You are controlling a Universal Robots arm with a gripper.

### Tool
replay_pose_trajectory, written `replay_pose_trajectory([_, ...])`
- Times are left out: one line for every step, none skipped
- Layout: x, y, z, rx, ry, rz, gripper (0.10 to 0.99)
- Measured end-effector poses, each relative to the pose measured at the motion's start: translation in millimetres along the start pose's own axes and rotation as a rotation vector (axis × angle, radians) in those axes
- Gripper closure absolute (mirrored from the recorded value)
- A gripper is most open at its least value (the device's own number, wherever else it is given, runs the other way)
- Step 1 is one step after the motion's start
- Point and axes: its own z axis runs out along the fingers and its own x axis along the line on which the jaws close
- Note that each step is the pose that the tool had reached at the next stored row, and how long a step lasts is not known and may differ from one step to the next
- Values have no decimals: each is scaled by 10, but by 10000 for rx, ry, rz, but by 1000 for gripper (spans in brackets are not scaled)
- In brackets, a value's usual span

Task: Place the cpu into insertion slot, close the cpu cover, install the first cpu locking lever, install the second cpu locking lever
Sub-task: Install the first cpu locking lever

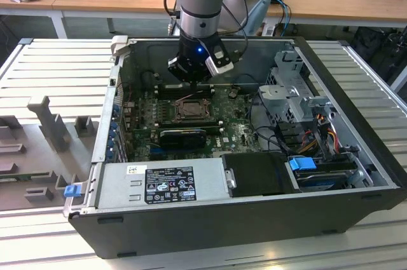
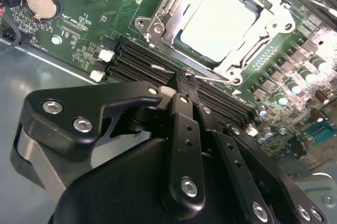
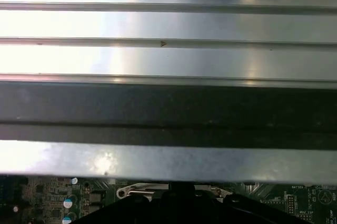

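Observation:
The silvery cpu [image 2: 218, 23] lies in the insertion slot [image 1: 189, 109] on the green motherboard inside the open case. The grey cpu cover [image 2: 163, 10] lies flat around it, and the chip's top shows through the cover's window. A thin wire locking lever [image 2: 216, 79] runs along the socket's edge beside the black memory slots [image 2: 139, 60]. My gripper [image 2: 184, 80] is shut, its black tips pressed together right at that wire; I cannot tell whether they pinch it. In the exterior view the gripper [image 1: 191, 81] hangs just behind the socket.
Around the socket stand a black card [image 1: 184, 136], a power supply [image 1: 162, 184] at the front and a drive cage [image 1: 292, 92] with cables at the exterior view's right. A coin battery [image 2: 42, 2] sits on the board. Grey fixtures [image 1: 48, 124] rest on the ribbed table.

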Motion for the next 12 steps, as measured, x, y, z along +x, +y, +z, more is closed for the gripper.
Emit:
replay_pose_trajectory([-2, -1, 11, 0, 0, -4, 980])
replay_pose_trajectory([-12, -1, 21, 2, 5, -41, 980])
replay_pose_trajectory([-19, -2, 29, 1, 6, -59, 980])
replay_pose_trajectory([-28, -3, 35, 2, 6, -59, 980])
replay_pose_trajectory([-56, -5, 40, 4, 8, -59, 980])
replay_pose_trajectory([-75, -5, 43, 1, 6, -58, 980])
replay_pose_trajectory([-85, -4, 49, 0, 5, -59, 980])
replay_pose_trajectory([-89, -2, 54, 2, 7, -58, 980])
replay_pose_trajectory([-92, -2, 63, 1, 5, -58, 980])
replay_pose_trajectory([-96, -2, 73, 2, 7, -62, 980])
replay_pose_trajectory([-98, -2, 80, 2, 6, -65, 980])
replay_pose_trajectory([-99, -2, 86, 2, 7, -65, 980])
